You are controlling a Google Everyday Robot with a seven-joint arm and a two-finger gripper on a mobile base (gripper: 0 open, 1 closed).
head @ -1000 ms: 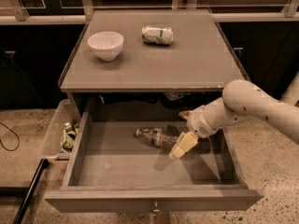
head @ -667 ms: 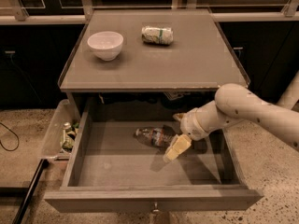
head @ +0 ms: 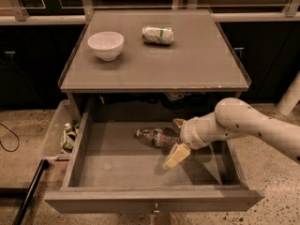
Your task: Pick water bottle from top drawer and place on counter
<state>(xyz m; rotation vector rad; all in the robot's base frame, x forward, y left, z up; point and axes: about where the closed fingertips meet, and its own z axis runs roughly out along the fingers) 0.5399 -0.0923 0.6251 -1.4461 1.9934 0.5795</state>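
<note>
1. Water bottle (head: 155, 137): a small clear plastic bottle lying on its side on the floor of the open top drawer (head: 112, 165), toward the back and a little right of the middle. Its narrower end points left, and a dark label wraps its middle.
2. The top drawer is a wide, shallow grey drawer pulled fully out from under the front edge of the tabletop (head: 192, 67). A small metal knob (head: 156, 211) sits in the centre of its flat front panel.
3. A white robot arm (head: 248, 125) reaches in from the right, below the tabletop's front right corner.
4. The end effector (head: 178, 139) is down inside the drawer at the bottle's right end. It is released: its two cream fingers are spread apart, one in front of the bottle's end and one behind it. Whether either finger touches the bottle cannot be told.
5. The tabletop is a flat, square, glossy grey-brown surface.
6. A white bowl (head: 106, 45) stands upright on it near the left edge, toward the back left corner.
7. A whitish wrapped packet (head: 158, 35) with a green band lies near the back edge, about midway along it and well apart from the bowl.
8. A clear plastic bin (head: 55, 137) holding small items sits just beside the drawer's left wall, below the tabletop's front left corner.
</note>
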